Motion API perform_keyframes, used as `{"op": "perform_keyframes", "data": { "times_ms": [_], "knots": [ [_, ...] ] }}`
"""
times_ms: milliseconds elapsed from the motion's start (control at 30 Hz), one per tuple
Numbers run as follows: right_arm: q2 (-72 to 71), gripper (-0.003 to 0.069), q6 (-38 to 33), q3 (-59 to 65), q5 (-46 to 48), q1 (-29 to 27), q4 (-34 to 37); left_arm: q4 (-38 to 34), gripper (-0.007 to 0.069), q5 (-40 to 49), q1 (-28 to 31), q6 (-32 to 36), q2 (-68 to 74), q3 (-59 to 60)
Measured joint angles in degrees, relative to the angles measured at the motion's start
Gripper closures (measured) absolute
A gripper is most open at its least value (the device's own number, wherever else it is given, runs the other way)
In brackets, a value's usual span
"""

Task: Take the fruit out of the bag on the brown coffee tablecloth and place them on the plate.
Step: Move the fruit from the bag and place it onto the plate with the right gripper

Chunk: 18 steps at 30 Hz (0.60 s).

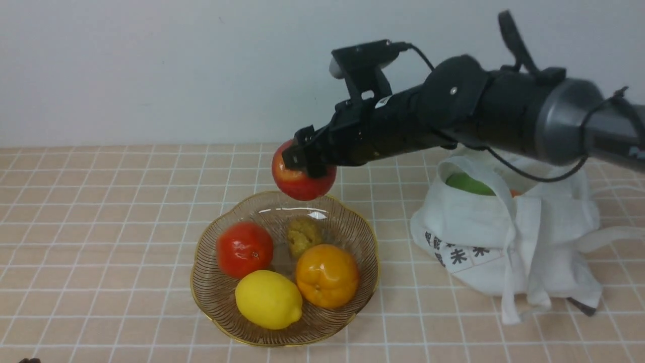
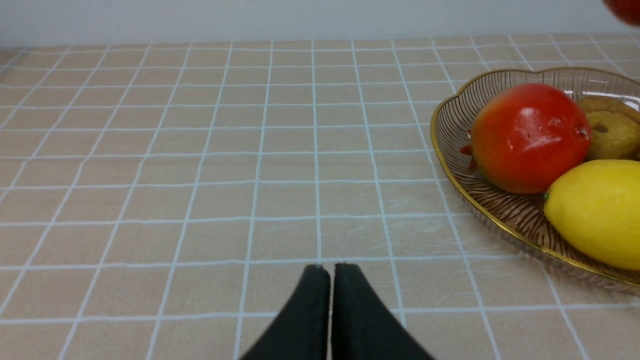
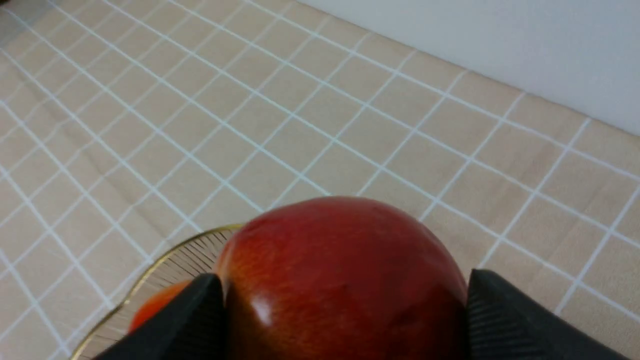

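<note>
My right gripper (image 1: 304, 160) is shut on a glossy red apple (image 1: 302, 182) and holds it in the air above the far rim of the amber glass plate (image 1: 362, 237). In the right wrist view the apple (image 3: 345, 280) fills the space between both fingers. The white bag (image 1: 504, 237) with black characters lies right of the plate on the peach-tan grid tablecloth (image 1: 101, 212); a green fruit (image 1: 468, 184) shows in its mouth. My left gripper (image 2: 331, 270) is shut and empty over bare cloth, left of the plate (image 2: 450, 165).
The plate holds a red-orange fruit (image 1: 244, 249), a yellow lemon (image 1: 268, 299), an orange fruit (image 1: 326, 275) and a small brownish lumpy fruit (image 1: 303, 235). The bag's straps (image 1: 609, 237) trail to the right. A white wall stands behind the table.
</note>
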Motion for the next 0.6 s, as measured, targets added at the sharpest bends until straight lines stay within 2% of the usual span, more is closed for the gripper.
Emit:
{"op": "perform_keyframes", "data": {
  "times_ms": [433, 600],
  "knots": [
    [5.0, 0.0102, -3.9, -0.2, -1.6, 2.7, 0.9, 0.0, 0.0632, 0.0, 0.0, 0.0, 0.0, 0.0],
    [5.0, 0.0012, -3.9, -0.4, -0.8, 2.7, 1.1, 0.0, 0.0632, 0.0, 0.0, 0.0, 0.0, 0.0]
  ]
}}
